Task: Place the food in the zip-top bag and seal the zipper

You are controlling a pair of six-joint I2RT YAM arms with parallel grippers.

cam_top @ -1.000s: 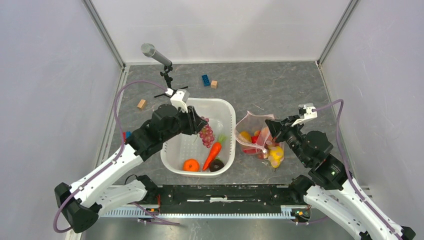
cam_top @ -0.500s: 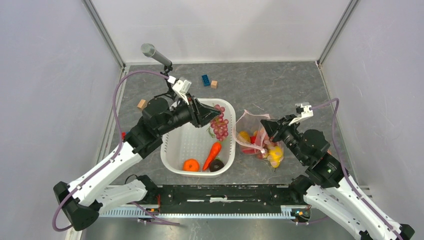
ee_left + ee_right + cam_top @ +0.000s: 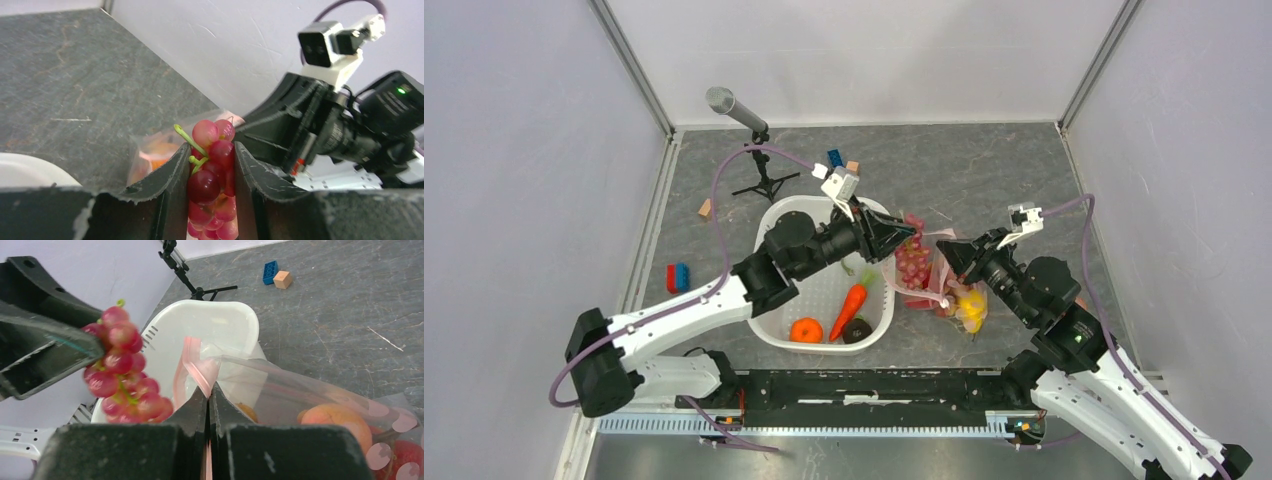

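Two grippers share this: my left gripper [image 3: 211, 149] clamps the grapes [image 3: 202, 185], the bunch hanging long-axis down between its fingers; my right gripper [image 3: 209, 390], closed tight, pinches the zipper [image 3: 186, 357] edge of the bag [image 3: 280, 385], holding its mouth up. That mouth lies just ahead of and below my left fingertips, so I judge a short forward drop is next.

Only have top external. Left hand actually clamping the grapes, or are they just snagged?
Observer: Clamped. Left wrist shows the grapes squeezed between both fingers of the left hand, stem poking up.
Operator: Right hand gripping the bag?
Observer: Yes. Right wrist shows the right hand shut on the pink zipper strip, holding the mouth up.
Operator: Grapes inside yet?
Observer: No. Right wrist shows them hanging beside the zip-top bag mouth, outside it.
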